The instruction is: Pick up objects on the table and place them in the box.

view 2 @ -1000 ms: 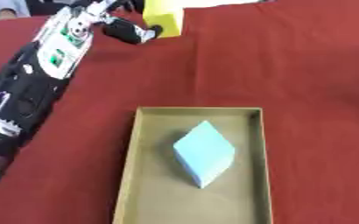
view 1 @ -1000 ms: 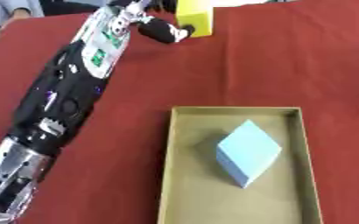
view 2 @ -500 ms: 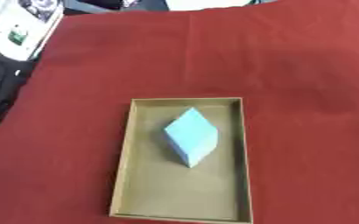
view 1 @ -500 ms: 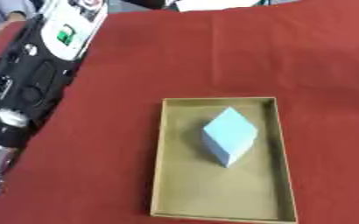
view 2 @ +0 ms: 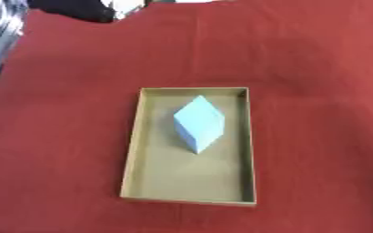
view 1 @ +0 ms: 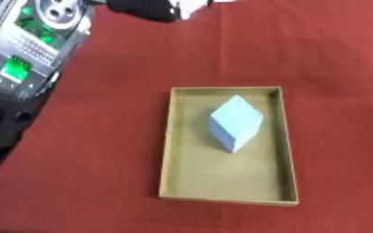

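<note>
- Left hand (view 1: 146, 9) is glimpsed at the top edge; finger state can't be told.
- Box (view 1: 167, 150), blue block (view 1: 236, 123) inside, is found below-right of it.

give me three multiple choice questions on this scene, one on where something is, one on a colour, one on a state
1. Where is the light blue block?
A. on the cloth beside the box
B. inside the box
C. in a hand

2. What colour is the table cloth?
A. red
B. green
C. white

3. How does the cardboard box stand?
A. closed with a lid
B. tipped on its side
C. open on top, lying flat

Answers: 1 B, the box walls surround the block; 2 A, red shows all round the box; 3 C, its floor and all four walls show.
</note>
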`<action>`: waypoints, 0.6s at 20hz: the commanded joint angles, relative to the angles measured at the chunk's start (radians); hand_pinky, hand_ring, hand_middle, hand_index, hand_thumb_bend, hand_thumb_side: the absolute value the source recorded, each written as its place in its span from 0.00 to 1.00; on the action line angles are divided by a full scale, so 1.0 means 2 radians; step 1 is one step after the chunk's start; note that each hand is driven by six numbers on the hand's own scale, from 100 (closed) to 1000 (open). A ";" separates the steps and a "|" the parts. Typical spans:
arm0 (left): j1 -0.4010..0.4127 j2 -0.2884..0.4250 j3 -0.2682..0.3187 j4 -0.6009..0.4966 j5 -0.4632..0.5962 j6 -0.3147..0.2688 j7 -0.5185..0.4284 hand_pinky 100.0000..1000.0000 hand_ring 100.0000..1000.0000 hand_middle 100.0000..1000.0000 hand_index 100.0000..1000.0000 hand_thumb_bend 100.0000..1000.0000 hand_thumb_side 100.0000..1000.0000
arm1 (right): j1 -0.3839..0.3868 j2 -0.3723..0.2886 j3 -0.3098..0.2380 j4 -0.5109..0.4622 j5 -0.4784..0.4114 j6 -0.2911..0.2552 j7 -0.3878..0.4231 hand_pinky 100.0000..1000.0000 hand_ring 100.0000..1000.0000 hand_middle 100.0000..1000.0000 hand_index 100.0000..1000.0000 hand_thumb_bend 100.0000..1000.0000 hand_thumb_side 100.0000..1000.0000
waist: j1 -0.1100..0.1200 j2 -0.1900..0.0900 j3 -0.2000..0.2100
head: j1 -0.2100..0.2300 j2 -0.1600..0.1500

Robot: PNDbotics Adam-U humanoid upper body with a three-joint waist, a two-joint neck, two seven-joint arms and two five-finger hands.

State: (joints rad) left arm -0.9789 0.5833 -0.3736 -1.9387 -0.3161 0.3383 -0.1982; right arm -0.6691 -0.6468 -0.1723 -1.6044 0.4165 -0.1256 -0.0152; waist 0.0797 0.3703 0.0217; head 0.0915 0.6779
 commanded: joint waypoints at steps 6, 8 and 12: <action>0.027 0.006 -0.034 -0.031 -0.013 -0.047 -0.034 0.60 0.58 0.42 0.59 0.18 0.16 | 0.005 -0.005 -0.002 -0.025 0.007 0.007 -0.002 0.70 0.67 0.53 0.79 0.00 0.85 | -0.008 -0.025 0.016 | -0.012 0.012; 0.039 0.000 -0.041 -0.031 -0.018 -0.052 -0.037 0.60 0.58 0.42 0.59 0.18 0.17 | 0.008 -0.004 -0.002 -0.027 0.007 0.007 -0.002 0.70 0.68 0.53 0.79 0.00 0.85 | -0.009 -0.027 0.018 | -0.013 0.014; 0.060 -0.010 -0.057 -0.031 -0.027 -0.052 -0.045 0.60 0.58 0.42 0.59 0.17 0.19 | 0.010 -0.001 -0.001 -0.031 0.007 0.007 -0.002 0.71 0.68 0.53 0.79 0.00 0.85 | -0.013 -0.028 0.018 | -0.013 0.014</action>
State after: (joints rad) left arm -0.8506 0.5584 -0.4845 -1.9861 -0.3620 0.2365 -0.2822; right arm -0.6405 -0.6291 -0.1718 -1.6413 0.4250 -0.1135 -0.0180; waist 0.0582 0.3402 0.0576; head 0.0671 0.6953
